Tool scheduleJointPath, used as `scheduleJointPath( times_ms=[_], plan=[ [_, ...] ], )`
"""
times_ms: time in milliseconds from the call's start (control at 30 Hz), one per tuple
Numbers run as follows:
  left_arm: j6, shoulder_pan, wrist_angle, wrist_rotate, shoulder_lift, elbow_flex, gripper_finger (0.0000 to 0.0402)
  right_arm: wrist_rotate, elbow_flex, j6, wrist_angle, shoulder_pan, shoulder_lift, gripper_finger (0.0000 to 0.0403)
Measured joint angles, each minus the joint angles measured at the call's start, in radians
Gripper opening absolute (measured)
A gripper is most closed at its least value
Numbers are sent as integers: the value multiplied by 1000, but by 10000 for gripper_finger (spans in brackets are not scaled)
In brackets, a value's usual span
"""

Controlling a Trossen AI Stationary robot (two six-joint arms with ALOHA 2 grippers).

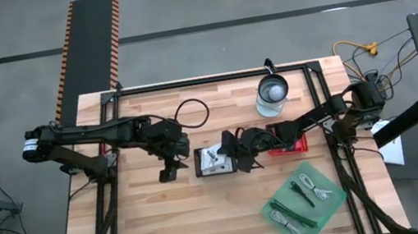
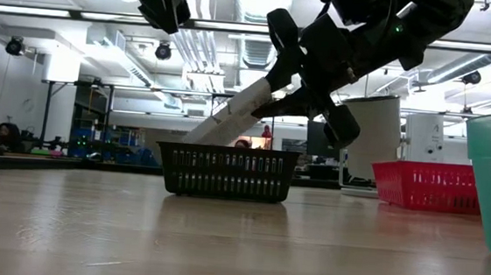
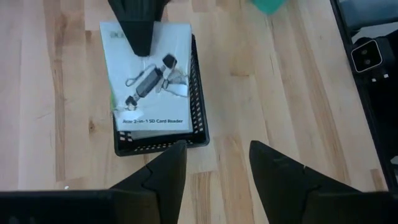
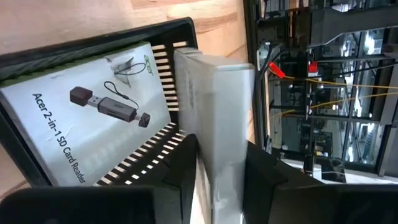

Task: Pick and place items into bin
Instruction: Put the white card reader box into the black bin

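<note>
a: what's on my left side?

b: i see the left hand [image 1: 170, 172] hovering over the table [image 1: 168, 231], just left of the black basket [image 1: 214, 161], its fingers [image 3: 163, 180] apart and holding nothing.

a: and the basket itself?

b: it sits mid-table. a white sd card reader box [image 3: 152, 81] already lies inside it, print side up.

a: the right side?

b: my right hand [image 4: 214, 168] is right over the basket, clamped on a second white box [image 4: 221, 106] that tilts down into the basket's left end; from table level the box [image 2: 234, 115] slants into the basket [image 2: 225, 171].

a: further right?

b: a red basket [image 1: 290, 145] just beside the arm, a metal pot [image 1: 272, 91] behind it, and a green tray [image 1: 276, 205] near the front right holding white cables [image 1: 312, 184] and a dark stick [image 1: 302, 194].
</note>
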Motion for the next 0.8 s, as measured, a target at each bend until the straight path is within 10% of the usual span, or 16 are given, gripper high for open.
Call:
scheduleJointPath(
  times_ms=[800],
  plan=[
    [1,0,8,-1,0,0,160,4,1,264,-78,4,0,157]
  ],
)
